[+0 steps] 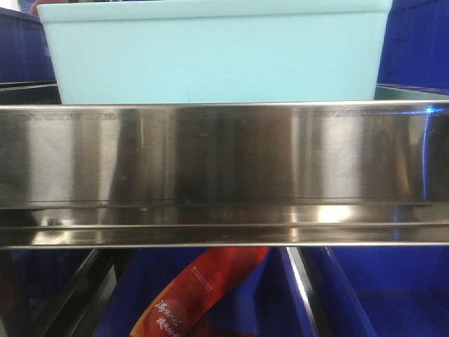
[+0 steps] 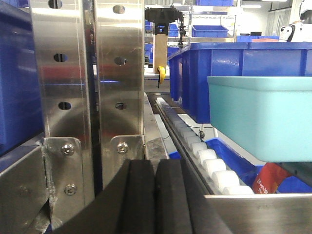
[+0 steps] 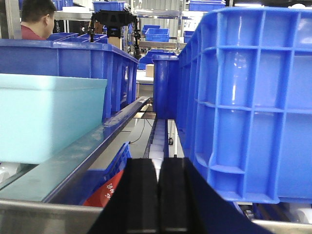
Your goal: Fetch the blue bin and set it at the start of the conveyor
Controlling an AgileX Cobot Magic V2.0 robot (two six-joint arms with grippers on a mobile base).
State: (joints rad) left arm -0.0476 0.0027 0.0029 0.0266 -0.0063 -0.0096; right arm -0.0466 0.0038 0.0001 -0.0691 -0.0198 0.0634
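The blue bin (image 1: 214,53) is a pale turquoise tub standing on the shelf behind the stainless-steel rail (image 1: 224,161). It also shows at the right of the left wrist view (image 2: 263,119) and at the left of the right wrist view (image 3: 48,117). My left gripper (image 2: 155,190) is shut and empty, left of the bin and in front of the steel upright. My right gripper (image 3: 158,195) is shut and empty, right of the bin, between it and a dark blue crate. The conveyor start is out of view.
Dark royal-blue ribbed crates (image 3: 248,102) flank the bin on both sides (image 2: 214,73). A roller rack of white wheels (image 2: 204,158) runs along the shelf. A steel upright post (image 2: 87,87) stands at left. A red packet (image 1: 203,295) lies in a lower crate. A person (image 3: 34,19) stands far back.
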